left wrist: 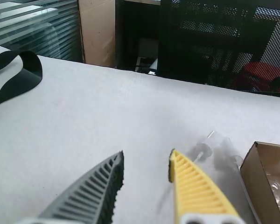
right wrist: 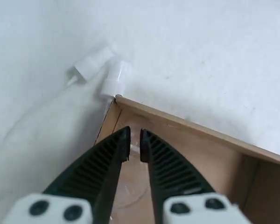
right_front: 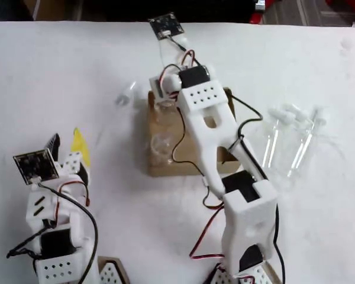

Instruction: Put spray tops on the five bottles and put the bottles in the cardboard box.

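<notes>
Cardboard box (right wrist: 196, 148) directly beneath right gripper (right wrist: 134, 143).

White table (right_front: 59, 59), black strap (left wrist: 35, 74) (looped, lying on it), blinds (left wrist: 32, 23) behind

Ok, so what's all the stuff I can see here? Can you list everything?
white table: one, white, under everything.
brown cardboard box: one, brown, middle of the table.
clear plastic bottles: at least two, see-through, inside the box.
white plastic spray tops: two, white, beside the box's corner.
white-topped clear pieces: several, hard to count, right of the box.
left hand: one, yellow and grey, open, above bare table.
right hand: one, black, over the box.
</notes>
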{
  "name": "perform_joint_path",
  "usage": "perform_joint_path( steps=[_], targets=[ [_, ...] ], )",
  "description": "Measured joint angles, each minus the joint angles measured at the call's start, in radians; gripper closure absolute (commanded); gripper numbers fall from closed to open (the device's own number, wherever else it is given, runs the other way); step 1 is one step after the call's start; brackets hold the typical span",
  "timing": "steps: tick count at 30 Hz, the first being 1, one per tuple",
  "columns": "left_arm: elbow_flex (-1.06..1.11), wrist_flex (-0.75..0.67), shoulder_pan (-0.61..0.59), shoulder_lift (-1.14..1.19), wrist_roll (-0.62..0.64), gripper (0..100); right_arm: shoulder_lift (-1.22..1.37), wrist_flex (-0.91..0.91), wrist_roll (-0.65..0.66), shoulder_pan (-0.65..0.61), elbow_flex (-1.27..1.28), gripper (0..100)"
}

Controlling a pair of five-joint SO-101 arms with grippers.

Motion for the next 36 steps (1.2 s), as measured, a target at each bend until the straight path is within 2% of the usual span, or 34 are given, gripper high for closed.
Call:
perform_joint_path(
  steps=[3,10,22,27,31,36],
  targets=[
    [0.0,0.0,0.0,0.0,0.0,85,0.0,0.0,0.0,-0.002,0.0,96.4],
    [0.0,0.0,0.0,0.0,0.0,85,0.0,0.02,0.0,0.0,-0.058,77.7],
    [0.0,0.0,0.0,0.0,0.0,85,-0.098,0.259,0.012,-0.04,-0.127,77.2],
    [0.0,0.0,0.0,0.0,0.0,85,-0.124,0.292,0.196,-0.11,-0.127,77.2],
    [0.0,0.0,0.0,0.0,0.0,85,-0.124,0.295,0.301,-0.11,-0.127,77.2],
    [0.0,0.0,0.0,0.0,0.0,85,-0.074,0.33,0.546,-0.114,-0.132,77.2]
  ],
)
